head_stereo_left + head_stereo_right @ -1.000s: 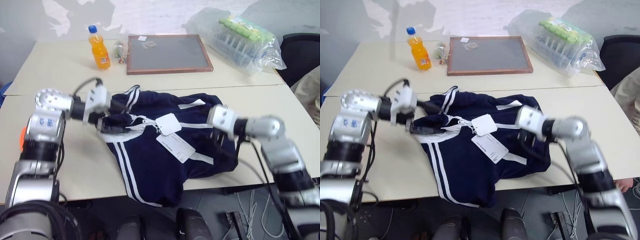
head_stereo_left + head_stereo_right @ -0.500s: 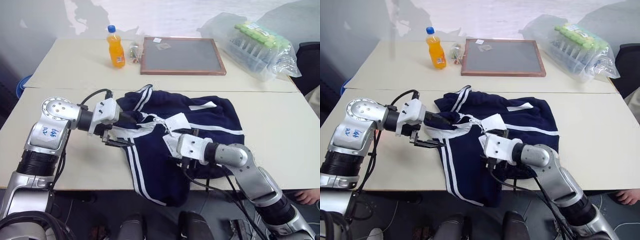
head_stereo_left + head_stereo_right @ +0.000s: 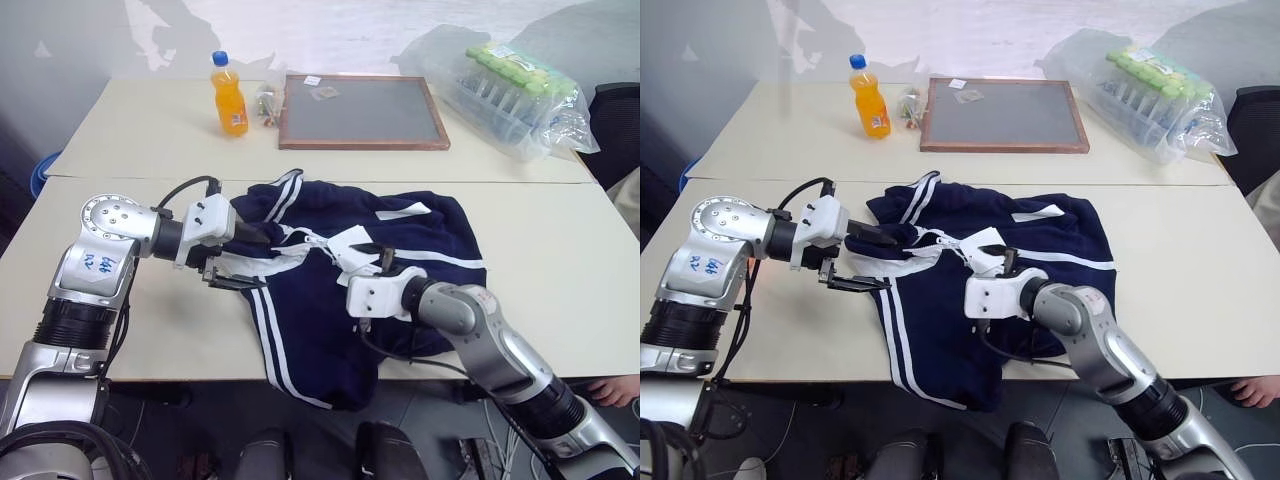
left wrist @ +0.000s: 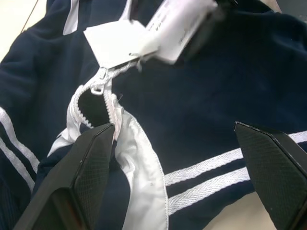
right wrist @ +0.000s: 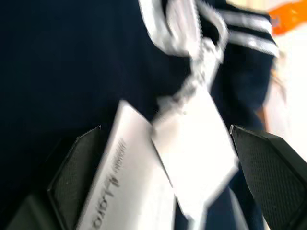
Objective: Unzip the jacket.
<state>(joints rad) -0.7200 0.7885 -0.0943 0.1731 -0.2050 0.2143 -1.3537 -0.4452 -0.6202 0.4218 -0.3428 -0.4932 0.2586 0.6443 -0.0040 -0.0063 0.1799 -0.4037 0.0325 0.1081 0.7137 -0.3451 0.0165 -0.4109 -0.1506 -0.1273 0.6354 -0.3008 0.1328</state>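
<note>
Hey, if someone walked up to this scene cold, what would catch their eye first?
Probably the navy jacket crumpled at the near table's front edge, with white paper tags by its collar. The left gripper and right gripper, both open, close in on the collar from either side. Behind, an orange soda bottle stands on the far table.

Both arms are brushed silver metal in round segments, joined by ribbed black collars. The left arm (image 3: 95, 275) has a disc-shaped elbow cap ringed with small screws and a blue handwritten mark on the segment below it — a black cable loops over its wrist. The left hand (image 3: 232, 255) has a white housing and flat black fingers (image 4: 91, 167) with a fine-textured pad surface. The right hand (image 3: 372, 282) is built the same — white block, black fingers (image 5: 268, 167).
</note>
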